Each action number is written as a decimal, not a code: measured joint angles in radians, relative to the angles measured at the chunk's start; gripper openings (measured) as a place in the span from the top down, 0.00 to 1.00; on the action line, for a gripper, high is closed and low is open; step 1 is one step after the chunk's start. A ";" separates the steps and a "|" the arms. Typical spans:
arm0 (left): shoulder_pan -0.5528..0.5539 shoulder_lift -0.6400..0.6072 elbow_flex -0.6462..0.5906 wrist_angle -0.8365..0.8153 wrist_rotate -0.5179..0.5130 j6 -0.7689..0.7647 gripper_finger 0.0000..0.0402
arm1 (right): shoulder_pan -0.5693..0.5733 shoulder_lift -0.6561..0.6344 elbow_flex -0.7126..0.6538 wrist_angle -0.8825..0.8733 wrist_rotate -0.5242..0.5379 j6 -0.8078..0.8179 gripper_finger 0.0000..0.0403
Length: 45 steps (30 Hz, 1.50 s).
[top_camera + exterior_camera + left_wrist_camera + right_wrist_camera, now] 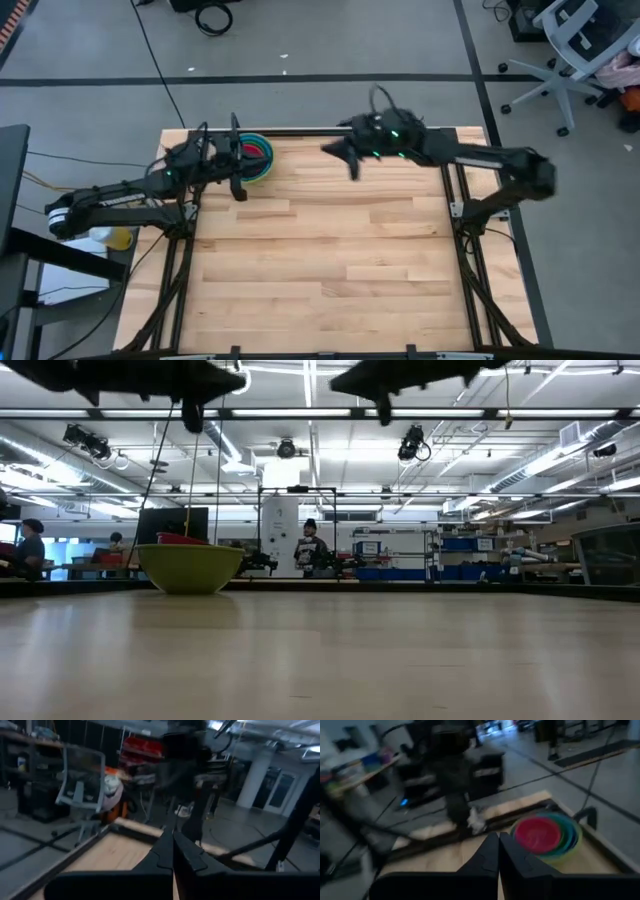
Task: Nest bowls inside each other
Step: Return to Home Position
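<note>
The bowls (pixel 257 156) stand nested in one stack near the table's far left edge. The large yellow-green bowl (pixel 190 567) rests on the table by its base. The red-pink bowl (pixel 536 834) lies innermost, with teal and green rims around it. My left gripper (pixel 238 188) hangs shut in the air over the stack, holding nothing. My right gripper (pixel 330 152) hovers shut above the far middle of the table, to the right of the stack, pointing toward it. Both pairs of fingers (pixel 172 855) (pixel 498 852) are closed together with nothing between them.
The wooden tabletop (pixel 330 260) stretches bare toward the near edge. Its dark frame rail (pixel 300 131) runs along the far edge behind the bowls. An office chair (pixel 575 50) stands on the floor beyond the far right corner. People stand in the room behind the table (pixel 310 545).
</note>
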 joint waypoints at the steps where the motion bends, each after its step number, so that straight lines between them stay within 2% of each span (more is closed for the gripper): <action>1: -0.003 0.001 -0.023 0.005 0.006 0.001 1.00 | 0.009 -0.046 -0.064 0.011 -0.016 -0.013 0.98; 3: -0.022 -0.016 -0.083 0.004 0.035 0.005 1.00 | 0.038 -0.124 -0.191 0.031 -0.032 -0.026 0.99; 6: -0.065 -0.055 -0.200 0.101 0.051 -0.008 1.00 | 0.094 -0.236 -0.351 0.084 -0.026 -0.011 0.99; 9: -0.091 -0.102 -0.316 0.214 0.042 -0.040 1.00 | 0.130 -0.343 -0.472 0.087 -0.005 -0.017 0.99; 11: -0.095 -0.137 -0.362 0.226 0.039 -0.003 1.00 | 0.133 -0.405 -0.538 0.061 -0.022 0.008 0.99; 13: -0.095 -0.173 -0.392 0.220 0.038 0.029 1.00 | 0.130 -0.487 -0.580 0.078 -0.003 0.045 0.99; 16: -0.095 -0.228 -0.409 0.224 0.054 0.033 1.00 | 0.127 -0.628 -0.631 0.106 0.050 -0.006 0.99; 19: -0.095 -0.290 -0.426 0.221 0.072 0.060 1.00 | 0.129 -0.763 -0.695 0.089 0.049 -0.066 0.99; 25: -0.095 -0.398 -0.497 0.178 0.073 0.062 1.00 | 0.139 -0.994 -0.835 0.135 0.041 -0.072 1.00; 30: -0.095 -0.459 -0.541 0.175 0.073 0.053 1.00 | 0.159 -1.098 -0.928 0.146 0.039 -0.072 1.00; 35: -0.098 -0.463 -0.569 0.153 0.074 0.055 1.00 | 0.162 -1.160 -1.015 0.168 0.038 -0.070 1.00; 45: -0.140 -0.461 -0.569 0.105 0.074 0.094 1.00 | 0.162 -1.185 -1.154 0.250 0.046 0.015 1.00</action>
